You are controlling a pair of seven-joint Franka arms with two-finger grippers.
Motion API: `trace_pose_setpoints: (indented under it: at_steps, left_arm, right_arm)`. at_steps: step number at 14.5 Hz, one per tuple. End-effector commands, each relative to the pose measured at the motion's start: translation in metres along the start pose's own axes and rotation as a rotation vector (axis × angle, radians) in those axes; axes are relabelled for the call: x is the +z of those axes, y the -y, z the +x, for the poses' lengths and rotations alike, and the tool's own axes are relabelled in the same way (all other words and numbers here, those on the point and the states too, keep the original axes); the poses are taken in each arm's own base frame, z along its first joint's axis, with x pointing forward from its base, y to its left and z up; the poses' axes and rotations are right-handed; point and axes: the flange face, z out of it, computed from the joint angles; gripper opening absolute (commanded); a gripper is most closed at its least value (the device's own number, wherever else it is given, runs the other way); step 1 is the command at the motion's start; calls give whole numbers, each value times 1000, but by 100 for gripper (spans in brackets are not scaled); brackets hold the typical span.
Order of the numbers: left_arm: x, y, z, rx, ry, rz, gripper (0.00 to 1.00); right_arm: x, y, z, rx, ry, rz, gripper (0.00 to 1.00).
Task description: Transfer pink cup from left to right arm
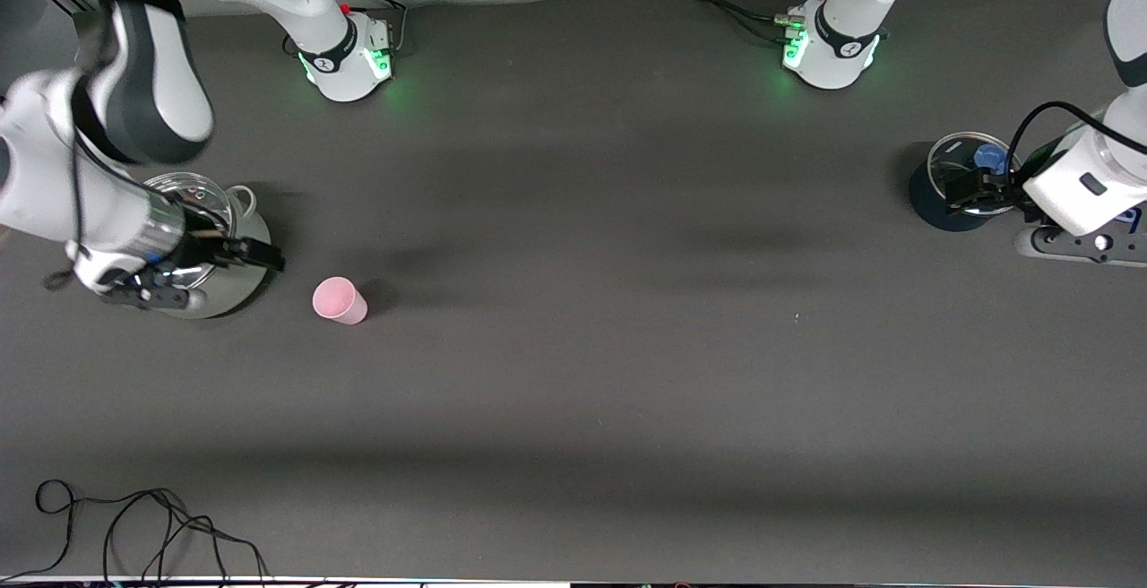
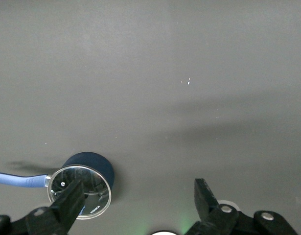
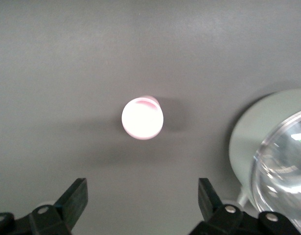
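Note:
The pink cup (image 1: 339, 300) stands upright on the dark table, toward the right arm's end and just beside a silver pot. In the right wrist view the cup (image 3: 142, 119) shows from above, ahead of the fingers and apart from them. My right gripper (image 1: 264, 258) is up over the edge of the silver pot, open and empty (image 3: 142, 196). My left gripper (image 1: 963, 194) is open and empty over a dark blue pot at the left arm's end of the table (image 2: 138, 200). Neither gripper touches the cup.
A silver pot with a glass lid (image 1: 235, 294) stands under the right arm and shows in the right wrist view (image 3: 248, 142). A dark blue pot with a glass lid (image 1: 932, 203) and blue handle (image 2: 18, 179) stands under the left gripper. Black cables (image 1: 134, 525) lie at the near edge.

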Motion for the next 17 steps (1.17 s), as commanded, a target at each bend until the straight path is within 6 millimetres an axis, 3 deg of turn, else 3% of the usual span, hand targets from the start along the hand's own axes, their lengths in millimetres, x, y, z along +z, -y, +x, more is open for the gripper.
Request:
trace_pose_setpoints:
  at_steps: [1,4,5,10,17]
  left_arm:
    - [-8,1,-5,-23,-23,-8,100]
    - [-9,1,-4,-25,-30,-18,100]
    - [-9,-3,-4,-19,-28,-17,100]
    - [-12,4,-5,-34,-35,-32,100]
    - [-12,4,-5,-22,-36,-40,100]
  right_arm:
    - [-64,25,-14,-8,34,-56,100]
    - [-124,25,-31,-10,58,-62,100]
    - [-135,24,-33,-9,50,-62,100]
    - [-145,-16,-25,49,26,-95,100]
    - [-139,-5,-21,35,26,-104,100]
